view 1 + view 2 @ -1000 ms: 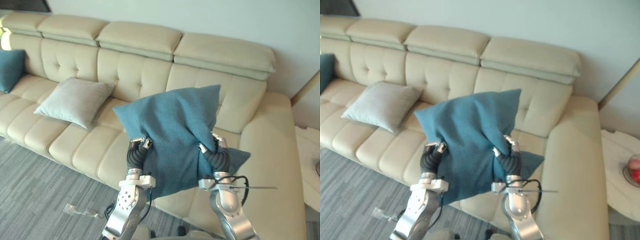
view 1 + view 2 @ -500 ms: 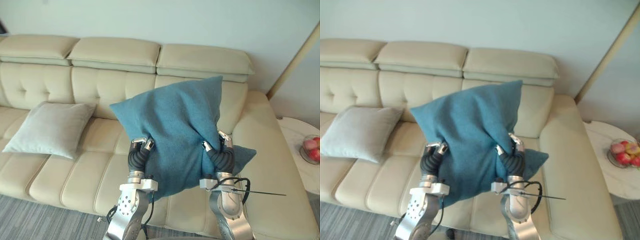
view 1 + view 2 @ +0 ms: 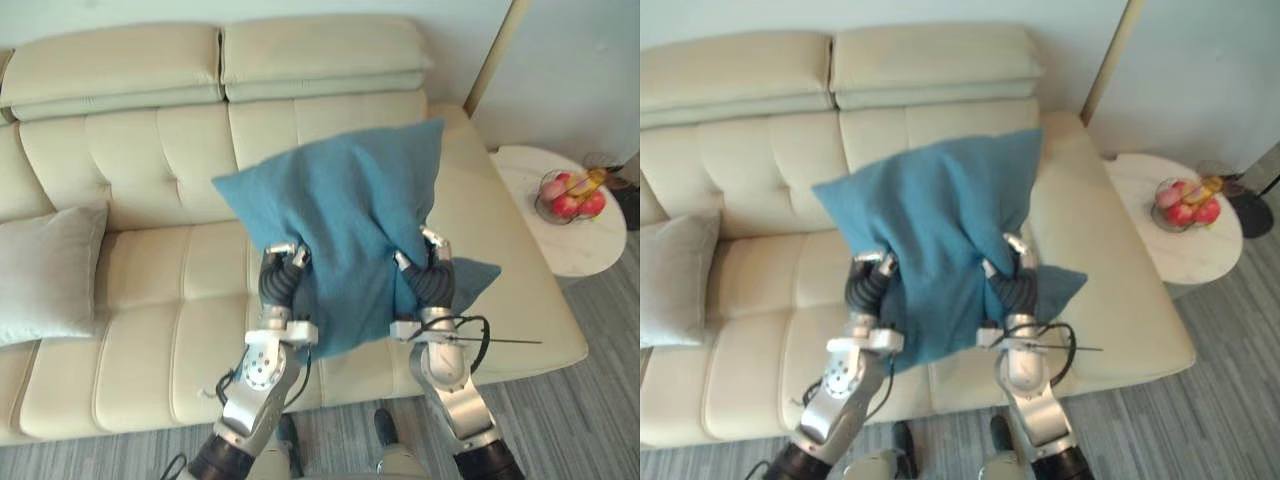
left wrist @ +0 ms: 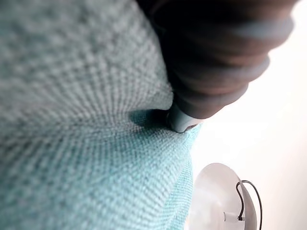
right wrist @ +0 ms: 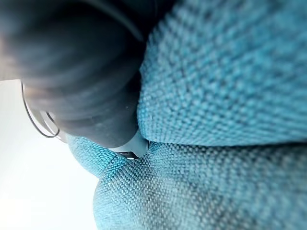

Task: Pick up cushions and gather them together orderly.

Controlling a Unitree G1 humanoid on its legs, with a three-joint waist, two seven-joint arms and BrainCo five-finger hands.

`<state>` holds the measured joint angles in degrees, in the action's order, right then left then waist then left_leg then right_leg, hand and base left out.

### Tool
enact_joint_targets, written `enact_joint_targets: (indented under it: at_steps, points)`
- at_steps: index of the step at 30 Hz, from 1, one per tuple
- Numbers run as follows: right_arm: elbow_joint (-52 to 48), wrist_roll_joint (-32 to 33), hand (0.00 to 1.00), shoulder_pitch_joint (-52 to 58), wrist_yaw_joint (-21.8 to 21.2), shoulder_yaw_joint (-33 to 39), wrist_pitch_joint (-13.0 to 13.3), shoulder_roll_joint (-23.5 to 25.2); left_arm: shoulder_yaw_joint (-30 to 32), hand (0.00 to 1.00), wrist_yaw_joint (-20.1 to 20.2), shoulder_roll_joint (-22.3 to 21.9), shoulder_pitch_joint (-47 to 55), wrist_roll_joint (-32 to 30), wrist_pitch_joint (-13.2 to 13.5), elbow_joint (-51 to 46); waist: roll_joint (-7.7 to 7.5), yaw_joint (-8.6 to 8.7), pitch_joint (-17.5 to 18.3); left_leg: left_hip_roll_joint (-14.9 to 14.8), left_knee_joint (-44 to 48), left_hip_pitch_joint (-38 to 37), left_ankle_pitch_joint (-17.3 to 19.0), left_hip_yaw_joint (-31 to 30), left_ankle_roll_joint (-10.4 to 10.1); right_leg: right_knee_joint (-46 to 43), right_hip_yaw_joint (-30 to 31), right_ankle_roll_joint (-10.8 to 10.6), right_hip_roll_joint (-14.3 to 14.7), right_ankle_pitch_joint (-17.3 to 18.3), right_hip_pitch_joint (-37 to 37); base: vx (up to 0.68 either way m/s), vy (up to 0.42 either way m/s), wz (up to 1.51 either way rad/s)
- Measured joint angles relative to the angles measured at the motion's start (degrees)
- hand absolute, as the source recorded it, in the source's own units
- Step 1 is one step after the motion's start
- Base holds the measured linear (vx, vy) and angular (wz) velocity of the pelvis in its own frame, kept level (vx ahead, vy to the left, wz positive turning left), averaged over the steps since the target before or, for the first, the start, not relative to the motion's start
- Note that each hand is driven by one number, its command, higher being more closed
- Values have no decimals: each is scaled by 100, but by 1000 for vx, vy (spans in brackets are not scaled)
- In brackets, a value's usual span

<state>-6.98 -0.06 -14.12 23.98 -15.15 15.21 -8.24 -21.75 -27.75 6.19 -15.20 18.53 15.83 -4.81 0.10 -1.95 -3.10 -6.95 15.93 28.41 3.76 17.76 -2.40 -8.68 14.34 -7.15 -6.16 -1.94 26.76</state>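
Teal cushion (image 3: 345, 210) | clutched: left hand (image 3: 281, 268) + right hand (image 3: 432, 272) | above sofa (image 3: 150, 150)

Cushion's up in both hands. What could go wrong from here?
1. The left hand and right hand pinch only the lower part of the teal fabric cushion; its bulk towers above them and might flop or slip.
2. The grey cushion lies on the cream sofa at the left edge of view, and the raised cushion hides much of the seat ahead.
3. A fruit bowl on the round white side table stands to the right; a wide swing could reach it.
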Motion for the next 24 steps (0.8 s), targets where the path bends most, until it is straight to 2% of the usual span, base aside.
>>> enact_joint_targets:
  at_steps: [3,8,12,15,17,18,19,24]
  points:
    - [588,-11,100,-1239,261,230,-23,-102,296,100,-400,-103,-1142,-82,0,385,56,-73,-151,-77,135,674,-169,-101,-52,-351,-105,26,74,92,733,-252,-81,10]
    - [1465,-17,100,-2971,639,689,-190,-194,660,100,-834,-109,-3095,-98,6,1482,79,-87,-433,-158,-228,1362,-744,-275,-104,-397,-314,111,179,-144,1528,-133,-51,15]
    - [2619,-180,100,-4720,881,1068,-298,-191,1281,100,-960,-19,-4944,-48,0,2699,93,-87,-821,-140,-694,1737,-1248,-288,-72,-354,-363,52,215,-395,2093,-42,-10,3]
    - [3523,-182,100,-5873,1054,1365,-310,-215,1694,100,-983,-25,-6079,-44,-28,3392,153,-83,-955,-145,-817,2155,-1443,-397,-84,-357,-454,56,249,-480,2505,4,-30,10]
    - [3964,-173,100,-6322,1097,1485,-313,-226,1877,100,-986,-34,-6467,-34,-33,3696,156,-96,-1014,-142,-1018,2200,-1538,-407,-104,-356,-475,58,251,-482,2636,33,-41,7]
    - [4223,-148,100,-6584,1102,1485,-317,-314,1991,0,-988,-39,-6681,-29,-37,3880,165,-108,-1065,-132,-1160,2210,-1602,-413,-120,-351,-504,58,251,-482,2705,37,-43,5]
    - [4290,-116,0,-6697,1101,1484,-317,-317,2031,0,-990,-37,-6789,-27,-39,3960,174,-116,-1077,-127,-1230,2230,-1636,-417,-139,-342,-522,58,251,-482,2748,35,-37,6]
    - [4543,285,0,-7409,1266,1526,-314,-629,2389,0,-985,13,-7504,33,-40,4402,288,-163,-1322,-67,-1837,2306,-1952,-509,-204,-291,-688,60,238,-478,3013,36,-19,8]
